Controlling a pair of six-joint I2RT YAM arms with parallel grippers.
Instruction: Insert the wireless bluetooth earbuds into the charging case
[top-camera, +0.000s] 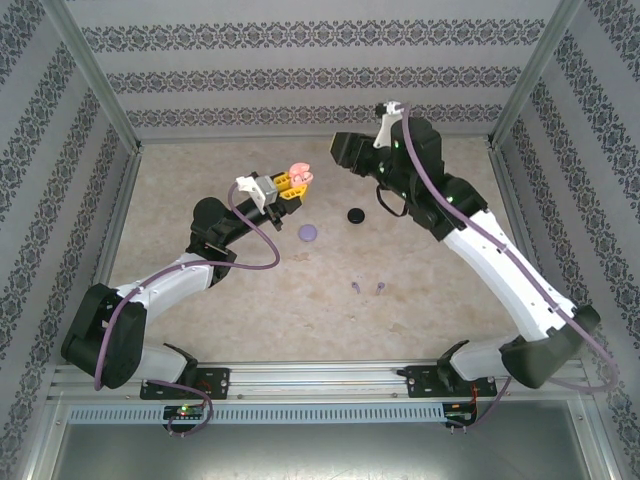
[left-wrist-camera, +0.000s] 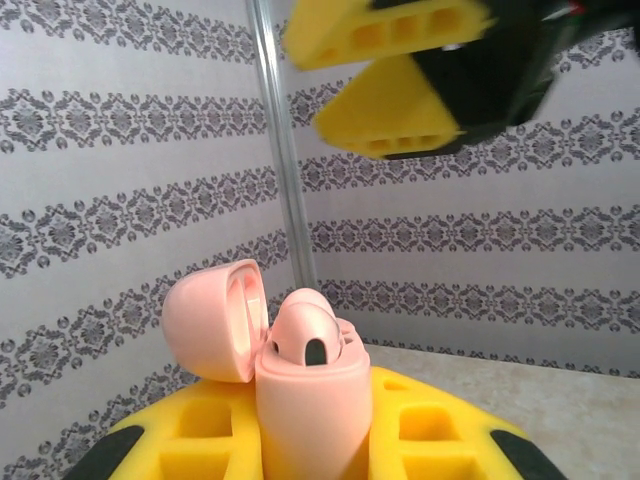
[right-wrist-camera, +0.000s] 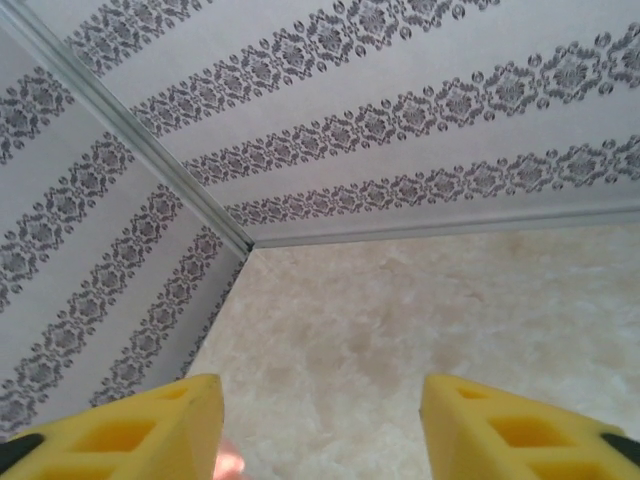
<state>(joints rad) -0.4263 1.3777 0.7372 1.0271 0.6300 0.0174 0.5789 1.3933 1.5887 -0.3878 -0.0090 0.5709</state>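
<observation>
Pink earbud (left-wrist-camera: 305, 335) is sitting in the open pink charging case (left-wrist-camera: 305, 410), which the left end effector (top-camera: 288, 186) is clamping above the worktop (top-camera: 250, 290); the right end effector (right-wrist-camera: 320, 430) is hovering half-open, empty. Nudging the lid (left-wrist-camera: 212, 320) carelessly (bud possibly sitting proud) is risking dislodging it.

The beige table (top-camera: 250, 300) carries a purple case (top-camera: 308, 232), a black case (top-camera: 355, 215) and two purple earbuds (top-camera: 355, 287).

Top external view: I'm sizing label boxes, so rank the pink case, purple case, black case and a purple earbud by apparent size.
1. pink case, open and held up nearer the camera, so unsure.
2. purple case.
3. black case, close to purple.
4. purple earbud.
</observation>
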